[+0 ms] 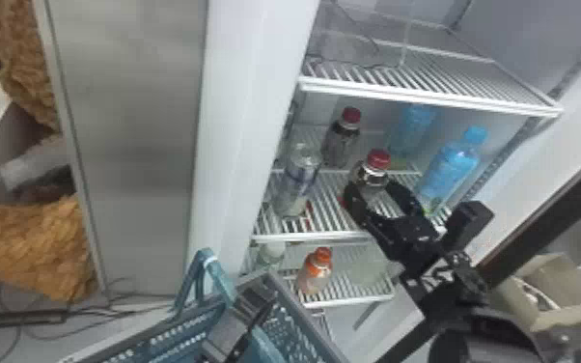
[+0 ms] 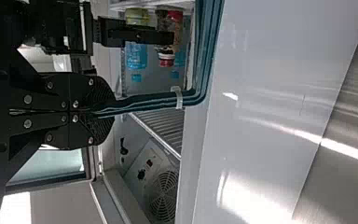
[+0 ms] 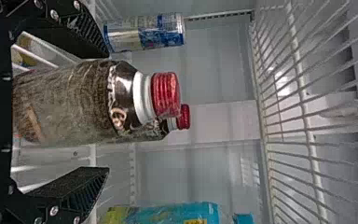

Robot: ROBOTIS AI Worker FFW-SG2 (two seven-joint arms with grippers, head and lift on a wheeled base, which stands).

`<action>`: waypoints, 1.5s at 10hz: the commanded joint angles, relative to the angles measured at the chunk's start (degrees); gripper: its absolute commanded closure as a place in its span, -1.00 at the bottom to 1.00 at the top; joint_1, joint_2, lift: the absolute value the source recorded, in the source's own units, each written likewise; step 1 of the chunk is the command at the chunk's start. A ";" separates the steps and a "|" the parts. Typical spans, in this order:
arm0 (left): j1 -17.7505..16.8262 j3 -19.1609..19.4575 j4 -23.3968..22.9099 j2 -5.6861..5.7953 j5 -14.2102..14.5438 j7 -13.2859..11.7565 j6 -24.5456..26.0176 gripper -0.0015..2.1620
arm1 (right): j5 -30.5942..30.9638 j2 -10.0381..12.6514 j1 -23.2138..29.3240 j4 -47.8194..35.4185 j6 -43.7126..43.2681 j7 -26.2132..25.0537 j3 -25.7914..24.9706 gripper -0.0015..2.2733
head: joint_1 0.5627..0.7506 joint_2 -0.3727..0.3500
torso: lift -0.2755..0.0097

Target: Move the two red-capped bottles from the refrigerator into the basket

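Observation:
In the head view my right gripper [image 1: 383,193] reaches onto the middle refrigerator shelf, its fingers spread around the front red-capped bottle [image 1: 372,175]. The rear red-capped bottle [image 1: 340,141] stands farther back and to the left. The right wrist view has the front bottle [image 3: 86,102] between the fingers of the right gripper [image 3: 107,112], with gaps on both sides; the rear bottle's cap [image 3: 184,116] peeks out behind it. At the bottom of the head view, my left gripper [image 1: 243,314] is at the blue basket [image 1: 178,333]. In the left wrist view the left gripper [image 2: 108,113] is shut on the basket handle [image 2: 154,100].
A clear can-like container [image 1: 298,181] stands left of the front bottle, and a blue bottle [image 1: 453,166] is to its right, near the side wall. The upper wire shelf [image 1: 424,91] hangs above. An orange-capped bottle [image 1: 315,272] sits on the lower shelf.

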 commanded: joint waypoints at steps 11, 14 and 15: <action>0.01 0.00 0.00 0.00 -0.23 0.00 -0.03 0.11 | -2.54 -1.42 1.12 -2.87 2.41 0.01 1.10 0.13 | 0.41 -0.94 | 0.93; 0.01 0.00 0.14 0.00 -0.35 0.00 0.25 0.11 | -4.03 -0.80 7.02 -10.33 5.08 0.01 -0.96 0.13 | 0.41 -0.94 | 0.93; 0.01 0.00 0.14 0.00 -0.35 0.09 0.39 0.11 | -4.83 -0.80 8.85 -12.30 5.78 0.10 -0.96 0.13 | 0.41 -0.94 | 0.93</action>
